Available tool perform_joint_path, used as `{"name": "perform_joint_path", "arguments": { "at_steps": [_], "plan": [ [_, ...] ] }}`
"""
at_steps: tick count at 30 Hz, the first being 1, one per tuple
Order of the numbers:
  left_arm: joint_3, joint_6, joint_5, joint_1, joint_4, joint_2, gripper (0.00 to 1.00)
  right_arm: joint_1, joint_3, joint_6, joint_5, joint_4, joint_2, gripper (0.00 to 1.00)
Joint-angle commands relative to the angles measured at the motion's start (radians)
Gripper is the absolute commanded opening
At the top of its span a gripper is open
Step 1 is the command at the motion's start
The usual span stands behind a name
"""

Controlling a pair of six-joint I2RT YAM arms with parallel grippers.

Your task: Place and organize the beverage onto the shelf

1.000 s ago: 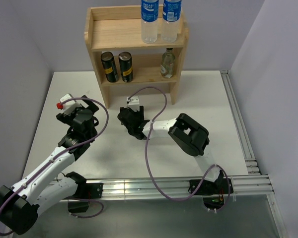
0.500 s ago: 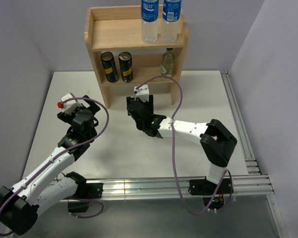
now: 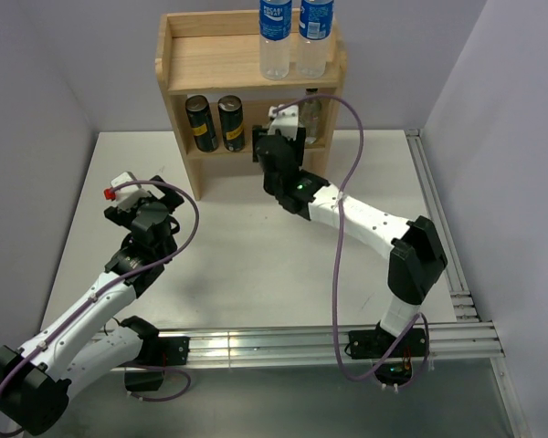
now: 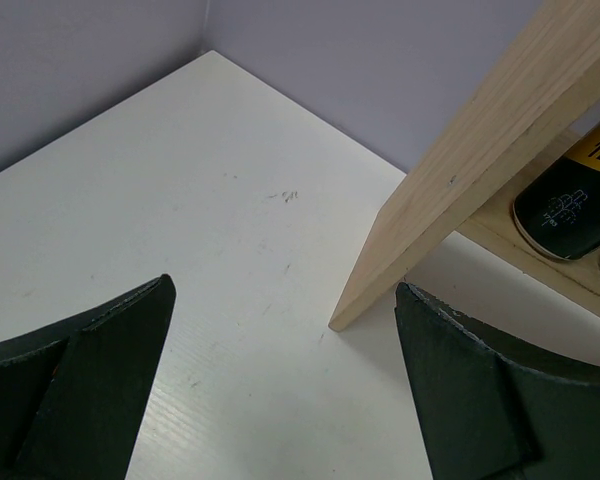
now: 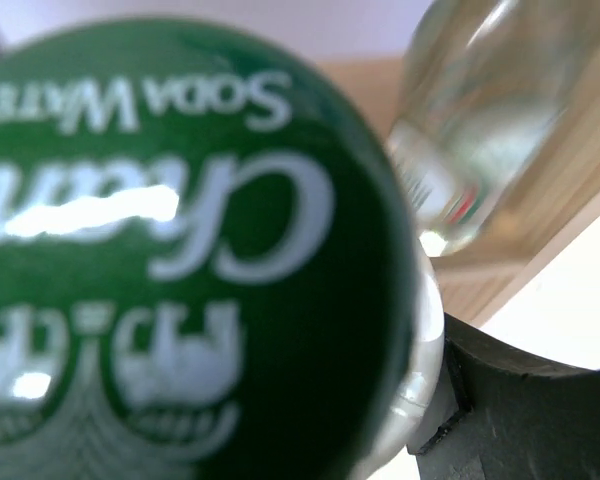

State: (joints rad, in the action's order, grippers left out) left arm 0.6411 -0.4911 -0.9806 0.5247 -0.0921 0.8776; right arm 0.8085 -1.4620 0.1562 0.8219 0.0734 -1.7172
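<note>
while the right arm stretches out across the bench point(image 3: 237, 265) to the far edge, its right gripper point(image 3: 276, 144) sits right at the front of the shelf's lower tier, jaws closed partway around a green-capped glass bottle point(image 5: 180, 250). look at the right wrist view: that green cap fills about the left two thirds of the picture, "soda water" printed on it in white, and one dark finger point(image 5: 510, 410) presses in beside it at the lower right. the body of that bottle is hidden under the gripper in the top view, so whether it touches the tier board, i cannot tell.

just to the right of it, on the same lower tier, stands the second glass bottle point(image 3: 312, 114), upright, close beside the held one. the shelf point(image 3: 210, 64) itself, light bare wood, stands at the middle of the bench's far edge. on the left half of the lower tier, two dark gold-topped cans point(image 3: 200, 123) point(image 3: 231, 123) stand side by side. up on the top tier, at its right end, two clear plastic bottles point(image 3: 275, 36) point(image 3: 314, 36) with blue labels stand together.

over on the left side of the bench, the left gripper point(image 4: 285, 340) hangs above the bare surface, jaws spread wide, nothing between them, facing the foot of the shelf's left side panel.
</note>
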Motion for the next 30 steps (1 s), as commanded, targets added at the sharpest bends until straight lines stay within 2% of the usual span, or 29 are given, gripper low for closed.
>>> {"name": "perform_joint_path", "arguments": {
  "at_steps": [1,7,30],
  "plan": [
    [-0.008,0.014,0.014,-0.005,-0.032,-0.026,0.99,-0.037,-0.147,-0.049,0.023,0.097,0.033,0.0],
    [-0.003,0.014,0.014,-0.005,-0.032,-0.017,0.99,-0.061,-0.207,-0.06,0.008,0.083,-0.001,0.0],
    [-0.004,0.016,0.02,-0.005,-0.034,-0.012,0.99,-0.129,-0.268,-0.02,-0.026,0.083,-0.097,0.0]
  ]
}}
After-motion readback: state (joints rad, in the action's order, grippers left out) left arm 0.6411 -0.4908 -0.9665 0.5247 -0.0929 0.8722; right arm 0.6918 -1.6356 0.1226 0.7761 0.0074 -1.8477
